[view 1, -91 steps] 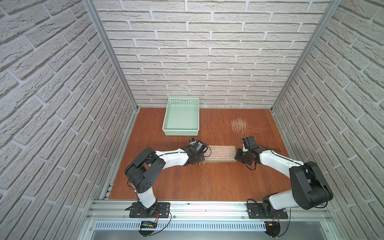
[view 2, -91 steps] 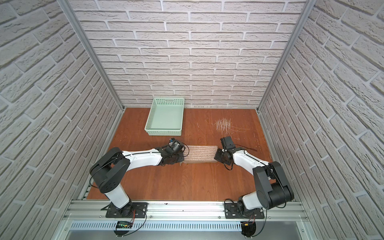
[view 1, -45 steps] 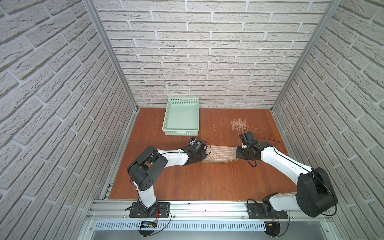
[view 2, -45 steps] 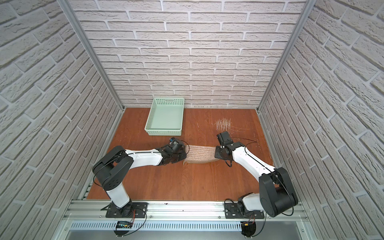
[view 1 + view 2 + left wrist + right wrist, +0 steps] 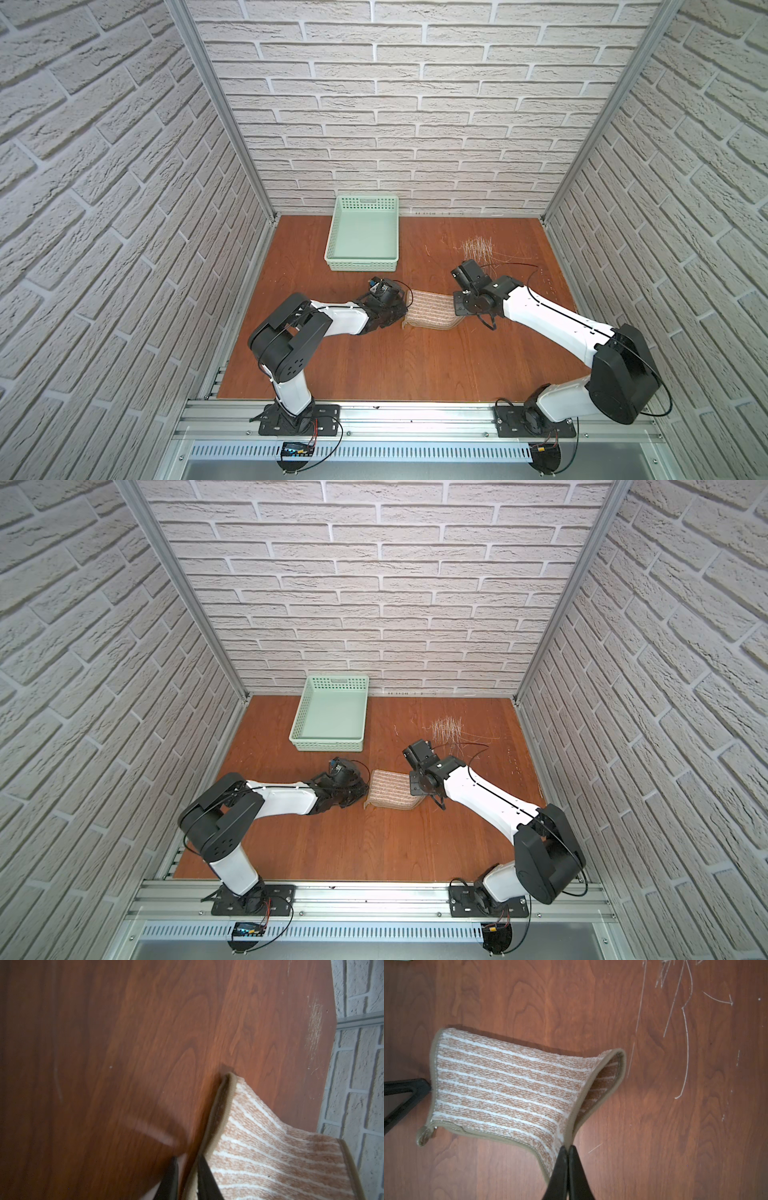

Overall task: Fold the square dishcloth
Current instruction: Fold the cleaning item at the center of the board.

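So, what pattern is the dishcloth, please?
Tan dishcloth with cream stripes, brown edge; right wrist view.

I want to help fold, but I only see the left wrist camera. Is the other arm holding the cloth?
Observer: Yes. The right gripper has its jaws shut on a corner of the square dishcloth.
Operator: Is that end lying flat?
Observer: No, it is raised off the table, and its two layers gape apart there.
Operator: Anything else on the table?
Observer: A mint-green basket, behind the cloth and apart from it.
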Controlling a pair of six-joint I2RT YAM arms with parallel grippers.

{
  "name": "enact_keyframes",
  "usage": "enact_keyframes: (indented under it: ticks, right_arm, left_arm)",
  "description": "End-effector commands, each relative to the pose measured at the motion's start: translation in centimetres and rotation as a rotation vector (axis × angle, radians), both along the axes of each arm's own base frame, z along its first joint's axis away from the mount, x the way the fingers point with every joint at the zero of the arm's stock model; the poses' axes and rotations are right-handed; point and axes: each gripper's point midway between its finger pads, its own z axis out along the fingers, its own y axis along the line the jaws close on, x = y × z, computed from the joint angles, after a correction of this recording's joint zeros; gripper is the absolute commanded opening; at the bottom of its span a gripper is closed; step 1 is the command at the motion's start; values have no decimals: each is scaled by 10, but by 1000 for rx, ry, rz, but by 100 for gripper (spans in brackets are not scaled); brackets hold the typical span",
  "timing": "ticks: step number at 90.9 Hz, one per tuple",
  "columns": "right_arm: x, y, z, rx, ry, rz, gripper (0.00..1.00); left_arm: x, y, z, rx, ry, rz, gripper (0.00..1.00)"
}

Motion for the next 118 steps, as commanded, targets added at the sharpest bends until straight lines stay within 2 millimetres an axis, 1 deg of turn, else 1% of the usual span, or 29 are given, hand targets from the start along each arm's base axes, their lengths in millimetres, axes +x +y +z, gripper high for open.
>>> enact_keyframes:
  ticks: [1, 16, 22, 38, 58, 78, 105, 118]
  right_arm:
    - [3, 18, 6, -13, -17, 32, 3]
    - [7, 54, 4, -9, -14, 81, 3]
    - [9, 67, 0, -13, -6, 90, 3]
    - [11, 88, -13, -3, 20, 93, 3]
    - [11, 115, -21, 105, 51, 105, 3]
    - [12, 130, -26, 171, 73, 103, 3]
    - [16, 137, -33, 198, 82, 79, 3]
    - [17, 141, -36, 220, 86, 67, 3]
  left_arm:
    - [-14, 10, -25, 26, 75, 4, 14]
    - [-17, 9, -25, 24, 74, 5, 10]
    - [-19, 8, -25, 28, 70, 1, 8]
    - [-22, 4, -25, 21, 55, 6, 3]
    - [-21, -3, -24, 2, 38, 4, 1]
    - [-20, -4, -23, -12, 33, 9, 0]
    - [-20, -11, -24, -35, 34, 4, 0]
    - [-21, -12, -24, -37, 37, 11, 0]
